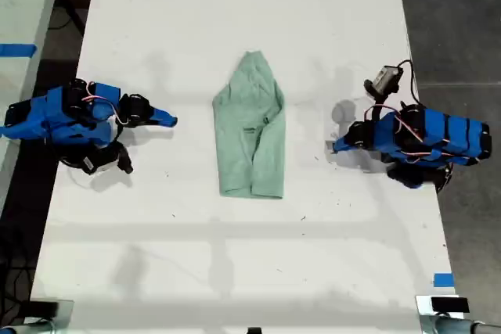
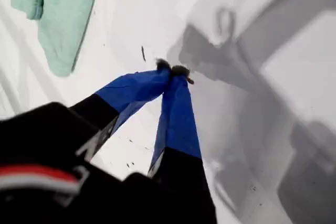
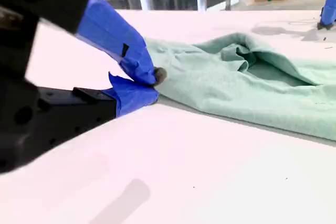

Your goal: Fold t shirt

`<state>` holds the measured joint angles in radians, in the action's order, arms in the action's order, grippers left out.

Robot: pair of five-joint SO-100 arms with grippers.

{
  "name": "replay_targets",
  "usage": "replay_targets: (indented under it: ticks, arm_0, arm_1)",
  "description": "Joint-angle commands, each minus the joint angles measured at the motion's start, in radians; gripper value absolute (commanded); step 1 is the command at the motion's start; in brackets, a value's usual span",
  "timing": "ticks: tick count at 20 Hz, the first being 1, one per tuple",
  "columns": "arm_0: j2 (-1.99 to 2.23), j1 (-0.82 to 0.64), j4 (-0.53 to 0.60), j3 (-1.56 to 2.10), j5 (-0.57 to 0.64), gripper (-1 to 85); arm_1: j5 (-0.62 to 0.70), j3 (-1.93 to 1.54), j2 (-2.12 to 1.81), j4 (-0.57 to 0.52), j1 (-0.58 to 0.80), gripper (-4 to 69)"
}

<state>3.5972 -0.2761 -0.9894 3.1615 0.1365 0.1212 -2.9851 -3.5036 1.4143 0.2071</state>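
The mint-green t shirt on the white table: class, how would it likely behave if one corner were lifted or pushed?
The t shirt would probably go floppy and drape, since it lies wrinkled and folded over itself. Pushed, it would likely bunch rather than slide whole. It looks thin, so probably light.

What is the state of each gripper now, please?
My first gripper: closed, holding nothing, apart from the t shirt.
My second gripper: closed, empty, beside the t shirt's edge.
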Motion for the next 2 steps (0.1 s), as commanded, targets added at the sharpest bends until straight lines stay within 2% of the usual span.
replay_targets:
  ticks: [1, 2]
  arm_0:
    - [0.009, 0.006, -0.006, -0.086, -0.063, -0.1]
    - [0.009, -0.005, -0.005, -0.11, -0.055, -0.1]
  arm_1:
    - [0.005, 0.104, -0.005, 0.021, 0.049, 1.2]
    - [0.003, 0.106, -0.005, 0.043, 0.078, 1.2]
